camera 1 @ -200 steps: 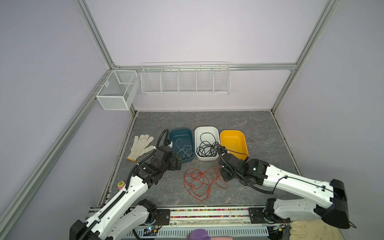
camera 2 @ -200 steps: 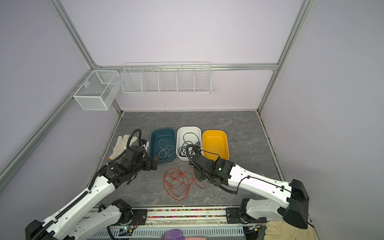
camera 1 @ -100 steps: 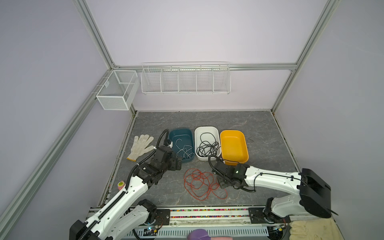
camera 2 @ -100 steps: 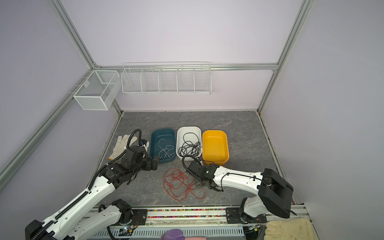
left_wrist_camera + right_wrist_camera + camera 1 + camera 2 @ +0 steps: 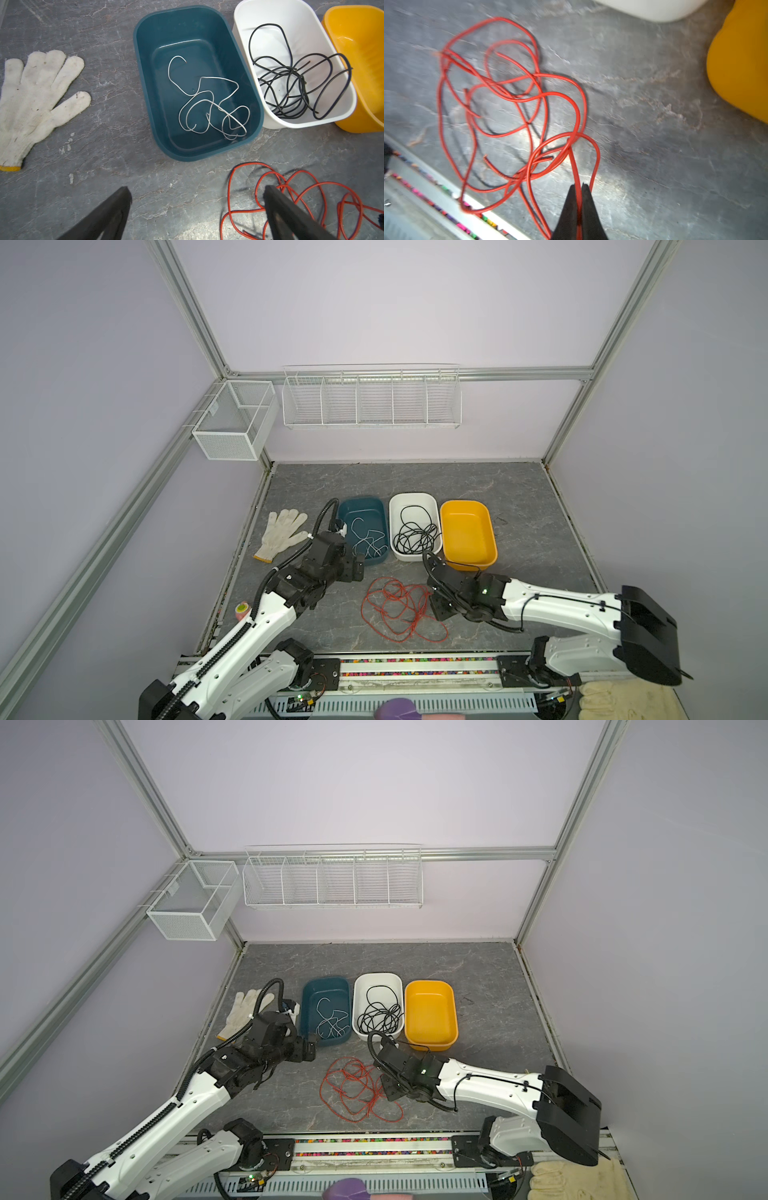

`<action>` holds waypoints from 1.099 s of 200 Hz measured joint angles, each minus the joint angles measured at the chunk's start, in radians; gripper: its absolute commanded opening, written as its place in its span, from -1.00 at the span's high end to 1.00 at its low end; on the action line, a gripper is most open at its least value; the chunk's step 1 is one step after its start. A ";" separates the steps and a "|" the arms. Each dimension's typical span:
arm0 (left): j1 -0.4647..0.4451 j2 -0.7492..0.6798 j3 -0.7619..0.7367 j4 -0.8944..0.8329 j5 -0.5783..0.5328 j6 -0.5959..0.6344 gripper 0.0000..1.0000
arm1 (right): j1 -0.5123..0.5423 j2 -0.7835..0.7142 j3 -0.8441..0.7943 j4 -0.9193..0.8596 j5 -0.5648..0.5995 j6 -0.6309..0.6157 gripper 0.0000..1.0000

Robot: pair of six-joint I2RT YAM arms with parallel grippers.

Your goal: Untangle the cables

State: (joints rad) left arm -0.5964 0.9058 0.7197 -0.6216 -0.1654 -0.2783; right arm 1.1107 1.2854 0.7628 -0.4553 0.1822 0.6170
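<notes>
Red cables (image 5: 395, 608): loose tangle on the grey table (image 5: 519, 497), in front of the three bins and between the two arms. Many crossing loops, and several loose ends show in the right wrist view.
Sorted so far: white cables (image 5: 209, 104) lie in the teal bin (image 5: 137, 41) and black cables (image 5: 291, 87) in the white bin (image 5: 239, 18). The yellow bin (image 5: 467, 535) holds nothing, so it is probably meant for the reds.
Right gripper (image 5: 580, 187): jaws pinched tight on one red strand at the edge of the tangle on the right arm's side.
Left gripper (image 5: 197, 188): jaws spread wide and holding nothing. It hovers over the table near the teal bin, beside the far edge of the tangle, and does not touch the wires.
Risk, whole clump lifts: the held strand runs under and through other loops, and nothing pins the rest down. A straight pull likely drags everything along.
Risk, knot tightens: a fast pull could cinch the crossings near the pinch.
Risk, slip: the wire is thin and slick between narrow tips, so it may slide out under tension.
Risk, spill: a dragged clump could slide toward the front rail or snag the yellow bin's rim and shove it.
Risk, springback: the stiff curls may hop out of a bin once released.
Glove (image 5: 35, 93): well clear, no concern.
</notes>
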 measured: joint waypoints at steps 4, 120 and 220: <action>-0.002 -0.001 0.000 0.000 0.008 0.002 -0.99 | 0.000 -0.016 0.000 0.008 -0.003 -0.008 0.88; -0.071 -0.074 -0.023 0.058 0.188 0.029 -0.99 | 0.039 -0.045 0.102 0.156 -0.150 -0.160 0.87; -0.085 -0.082 -0.034 0.078 0.253 0.029 -0.99 | 0.110 0.039 0.225 0.183 -0.204 -0.235 0.87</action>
State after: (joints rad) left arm -0.6811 0.8242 0.6857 -0.5434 0.0875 -0.2493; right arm 1.2205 1.3243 0.9882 -0.2722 -0.0223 0.3820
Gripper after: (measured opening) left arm 0.994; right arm 0.065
